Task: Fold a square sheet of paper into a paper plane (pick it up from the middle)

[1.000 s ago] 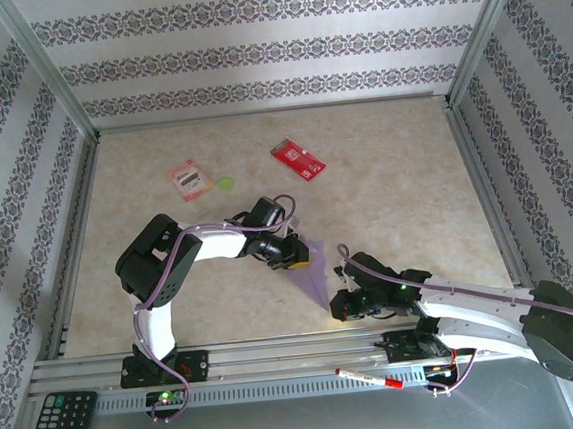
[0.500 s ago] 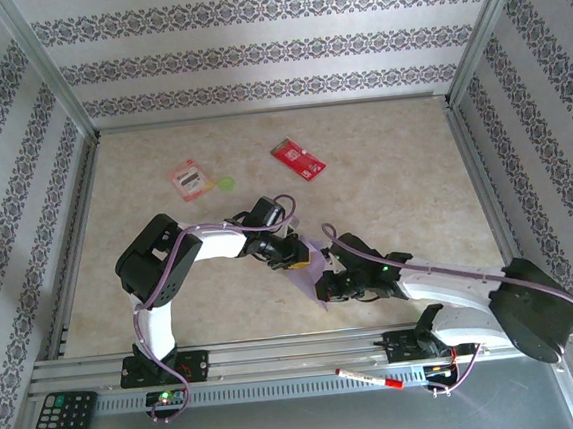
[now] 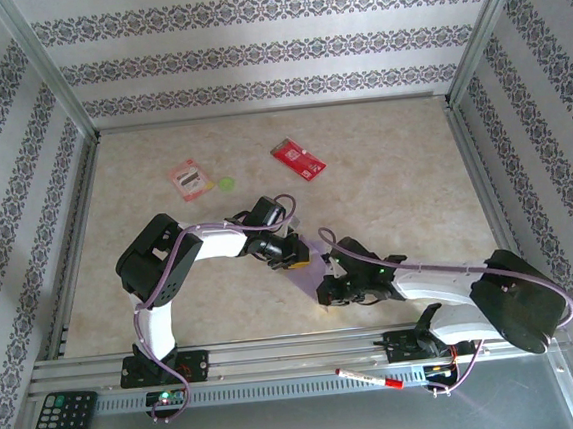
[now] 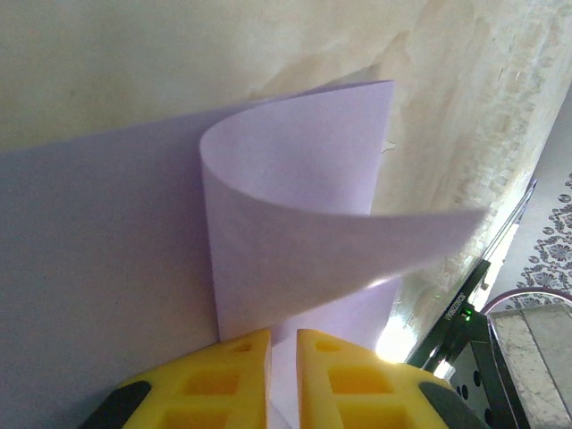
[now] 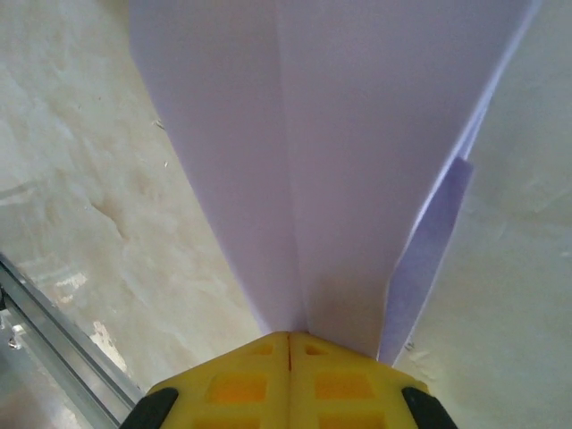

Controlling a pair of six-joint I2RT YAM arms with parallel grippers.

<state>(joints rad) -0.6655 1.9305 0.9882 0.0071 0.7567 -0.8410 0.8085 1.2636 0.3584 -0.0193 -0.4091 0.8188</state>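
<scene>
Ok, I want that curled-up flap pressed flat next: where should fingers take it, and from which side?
Probably its free edge, approached from the right of the left wrist view. The curled flap of the lilac paper is rooted along its left crease, while the right edge lifts off the table, leaving room for a finger beneath.

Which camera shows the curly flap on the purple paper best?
The left wrist camera: the lilac paper curls up in a big loop there. The right wrist camera shows its creased narrow end, under the closed tips of the right gripper. The top camera shows a small sliver between the arms.
</scene>
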